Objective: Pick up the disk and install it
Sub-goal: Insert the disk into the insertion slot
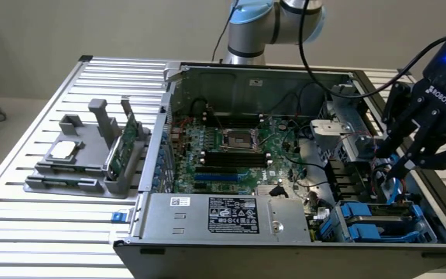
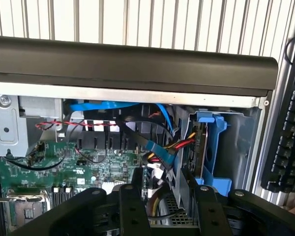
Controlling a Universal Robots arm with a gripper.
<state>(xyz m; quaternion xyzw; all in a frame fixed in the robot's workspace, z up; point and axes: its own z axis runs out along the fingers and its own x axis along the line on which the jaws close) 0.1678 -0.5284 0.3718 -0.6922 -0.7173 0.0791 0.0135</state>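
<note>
The disk (image 1: 382,211) sits on edge in the drive bay at the near right corner of the open computer case (image 1: 246,75), held by its blue carrier frame (image 1: 360,222). In the wrist view, the disk's thin edge (image 2: 202,147) shows inside the blue frame (image 2: 217,147). My gripper (image 1: 394,165) hangs just above that bay, over the case's right side. It is open, and its two black fingers (image 2: 132,206) stand apart with nothing between them; only cables lie beneath the gap. The gripper (image 2: 169,209) is apart from the disk.
Blue, red and yellow cables (image 2: 162,147) run beside the bay. The motherboard (image 1: 231,151) fills the case floor, with the labelled power supply (image 1: 231,215) in front. A grey holder (image 1: 83,163) with a silver chip and a green card stands on the slatted table. A keyboard (image 2: 287,128) lies outside the case.
</note>
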